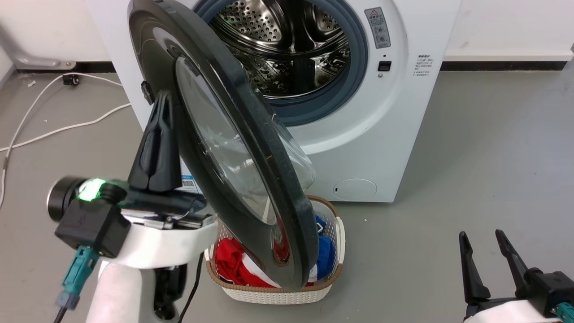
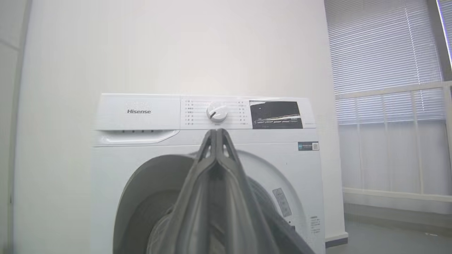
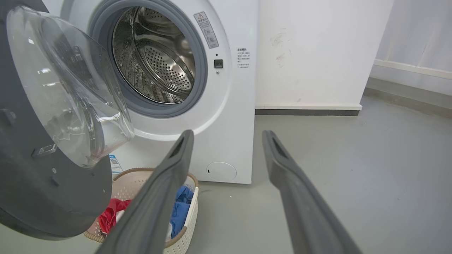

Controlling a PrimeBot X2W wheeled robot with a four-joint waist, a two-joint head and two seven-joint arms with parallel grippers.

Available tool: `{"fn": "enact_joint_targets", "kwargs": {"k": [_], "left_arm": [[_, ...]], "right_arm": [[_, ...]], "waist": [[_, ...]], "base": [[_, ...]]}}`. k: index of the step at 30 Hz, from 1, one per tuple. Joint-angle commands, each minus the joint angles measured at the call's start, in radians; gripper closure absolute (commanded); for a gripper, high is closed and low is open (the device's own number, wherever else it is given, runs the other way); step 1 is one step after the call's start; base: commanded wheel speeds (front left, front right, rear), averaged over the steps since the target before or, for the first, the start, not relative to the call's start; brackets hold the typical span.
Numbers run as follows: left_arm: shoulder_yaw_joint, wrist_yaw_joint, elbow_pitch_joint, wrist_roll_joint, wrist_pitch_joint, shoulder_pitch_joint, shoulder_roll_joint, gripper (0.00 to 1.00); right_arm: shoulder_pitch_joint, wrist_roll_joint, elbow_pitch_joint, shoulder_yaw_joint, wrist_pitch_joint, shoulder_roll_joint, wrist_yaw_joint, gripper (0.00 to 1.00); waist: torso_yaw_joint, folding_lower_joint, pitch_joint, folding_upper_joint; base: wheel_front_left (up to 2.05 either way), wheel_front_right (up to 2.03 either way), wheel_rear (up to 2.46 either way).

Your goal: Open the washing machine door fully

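One glossy black washing machine door, bulging clear glass centre.

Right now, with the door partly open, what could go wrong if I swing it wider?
The left gripper, fingers shut, sits beside the outer side of the washing machine door, the side it must swing toward, so the arm may block it. With nothing clamped, the fingers could slip off. The laundry basket lies under the door's lower edge and might get brushed.
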Motion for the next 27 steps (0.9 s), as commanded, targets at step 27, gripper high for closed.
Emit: {"fn": "enact_joint_targets", "kwargs": {"k": [27], "left_arm": [[-0.553,-0.055,-0.047,-0.142,0.296,0.155,-0.012,1.0]], "right_arm": [[-0.034,0.022,0.023,-0.004,-0.017,0.004,0.0,0.0]], "waist": [[0.004,0.0,0.033,0.0]], "base": [[0.0,0.0,0.0]]}}
